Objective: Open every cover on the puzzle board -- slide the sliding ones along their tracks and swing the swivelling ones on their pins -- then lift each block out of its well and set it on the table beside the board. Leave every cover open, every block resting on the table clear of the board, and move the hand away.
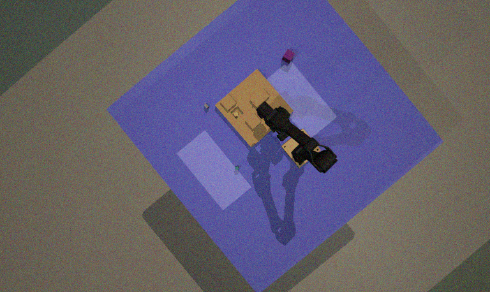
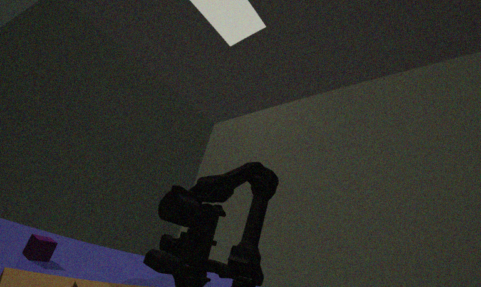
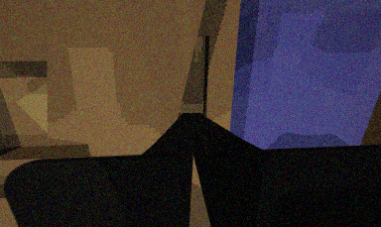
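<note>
Lying at nine o'clock from gripper [image 1: 265,110] [image 2: 190,280] [image 3: 192,119] (fingers together, nothing held), top and wrist views: one pale block [image 1: 235,114] [image 3: 37,107], welled.
</note>
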`<action>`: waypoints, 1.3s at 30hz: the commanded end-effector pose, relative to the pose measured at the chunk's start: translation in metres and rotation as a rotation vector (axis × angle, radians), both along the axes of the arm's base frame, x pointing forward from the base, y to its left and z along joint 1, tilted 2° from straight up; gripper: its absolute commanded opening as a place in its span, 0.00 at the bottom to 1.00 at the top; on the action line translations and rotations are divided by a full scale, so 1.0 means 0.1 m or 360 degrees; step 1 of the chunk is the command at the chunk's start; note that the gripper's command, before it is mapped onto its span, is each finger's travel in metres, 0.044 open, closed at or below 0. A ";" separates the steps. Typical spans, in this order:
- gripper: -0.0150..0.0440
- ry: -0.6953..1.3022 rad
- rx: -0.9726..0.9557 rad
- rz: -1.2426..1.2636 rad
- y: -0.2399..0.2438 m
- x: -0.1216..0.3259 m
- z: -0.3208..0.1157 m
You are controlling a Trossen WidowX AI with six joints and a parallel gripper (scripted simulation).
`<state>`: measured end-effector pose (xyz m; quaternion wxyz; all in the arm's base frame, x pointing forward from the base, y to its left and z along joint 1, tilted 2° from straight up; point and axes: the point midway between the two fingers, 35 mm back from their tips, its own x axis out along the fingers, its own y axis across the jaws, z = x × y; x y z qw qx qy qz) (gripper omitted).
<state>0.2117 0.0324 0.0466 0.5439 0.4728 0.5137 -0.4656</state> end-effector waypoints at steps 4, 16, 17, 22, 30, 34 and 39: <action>0.25 -0.0006 0.0009 -0.0007 0.02 0.08 0.01; 0.25 -0.0008 0.0009 -0.0007 0.05 0.23 0.01; 0.25 -0.0008 0.0009 -0.0007 0.05 0.23 0.01; 0.25 -0.0008 0.0009 -0.0007 0.04 0.27 0.02; 0.25 -0.0010 0.0009 -0.0007 0.03 0.37 0.02; 0.25 -0.0010 0.0009 -0.0007 0.03 0.42 0.02; 0.25 -0.0011 0.0009 -0.0007 0.02 0.46 0.03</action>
